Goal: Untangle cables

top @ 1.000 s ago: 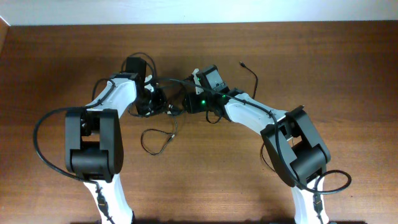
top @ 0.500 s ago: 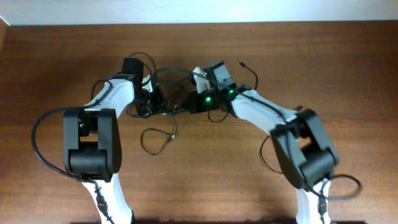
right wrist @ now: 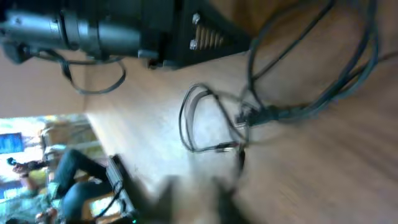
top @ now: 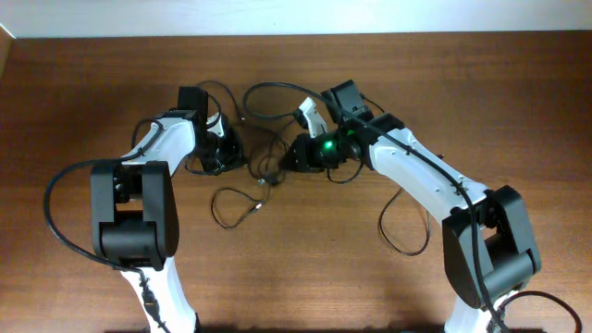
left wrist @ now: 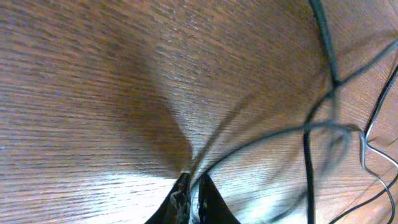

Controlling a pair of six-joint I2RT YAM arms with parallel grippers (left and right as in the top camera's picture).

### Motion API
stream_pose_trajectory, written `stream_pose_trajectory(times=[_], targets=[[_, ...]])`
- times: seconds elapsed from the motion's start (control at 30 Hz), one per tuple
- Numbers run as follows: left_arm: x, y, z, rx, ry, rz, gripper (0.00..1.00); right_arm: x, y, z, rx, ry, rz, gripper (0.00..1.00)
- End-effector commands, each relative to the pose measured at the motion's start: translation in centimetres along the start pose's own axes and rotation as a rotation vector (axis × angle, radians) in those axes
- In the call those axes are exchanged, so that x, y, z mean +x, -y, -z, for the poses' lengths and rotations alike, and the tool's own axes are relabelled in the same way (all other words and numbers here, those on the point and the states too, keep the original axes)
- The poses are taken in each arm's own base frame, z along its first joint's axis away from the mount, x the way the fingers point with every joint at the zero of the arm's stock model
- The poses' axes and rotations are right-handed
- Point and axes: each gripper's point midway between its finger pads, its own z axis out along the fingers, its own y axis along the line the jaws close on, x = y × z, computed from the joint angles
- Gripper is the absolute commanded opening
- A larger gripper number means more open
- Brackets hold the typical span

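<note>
Table (top: 518,111) wood, grained, slight sheen; cables (left wrist: 323,37) black rubbery, matt.

A brown wooden desk (top: 518,111) filled nearly the whole overhead view, its grain running from left to right. Along its far edge a narrow pale strip (top: 296,17) was seen, and a small pale wedge (top: 4,31) cut across the far left corner. In the left wrist view the desk (left wrist: 81,68) was seen from close by, with a dark shadow (left wrist: 158,134) across its middle and a pale sheen (left wrist: 87,193) below that. In the right wrist view, blurred surroundings (right wrist: 43,168) appeared beyond the desk (right wrist: 323,180) at the lower left, with a bright blue patch (right wrist: 11,142); a seated person's legs in blue trousers could be made out there.
</note>
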Motion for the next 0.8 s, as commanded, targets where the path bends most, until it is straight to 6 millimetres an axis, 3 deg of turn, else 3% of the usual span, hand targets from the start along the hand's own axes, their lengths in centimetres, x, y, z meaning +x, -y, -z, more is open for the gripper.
stream_pose_trajectory(times=[0.0,0.03,0.13,0.27,0.37,0.5,0.67,0.77], targets=[[-0.1,0.1,0.5,0.013,0.008,0.004,0.07,-1.6,0.9,0.4,0.076,0.073,0.042,0.55],[-0.1,0.1,0.5,0.013,0.008,0.004,0.07,-1.8,1.0,0.4,0.087,0.085,0.048,0.64],[-0.1,0.0,0.5,0.013,0.008,0.005,0.08,-2.0,2.9,0.7,0.192,0.109,0.029,0.75],[-0.2,0.1,0.8,0.042,0.002,0.013,0.09,-0.9,6.3,1.1,0.350,0.100,-0.028,0.76],[-0.3,0.0,0.9,0.045,0.004,0.018,0.10,-1.5,8.1,0.8,0.410,0.148,-0.118,0.66],[-0.3,0.0,0.9,0.045,0.004,0.019,0.12,-3.2,8.6,-1.4,0.407,0.204,-0.068,0.39],[-0.3,0.0,0.9,0.045,0.004,0.019,0.12,-5.6,12.3,-3.6,0.553,0.334,-0.015,0.45],[-0.4,0.1,0.9,0.050,0.005,0.016,0.12,-5.5,14.3,-5.4,0.560,0.330,-0.018,0.44]])
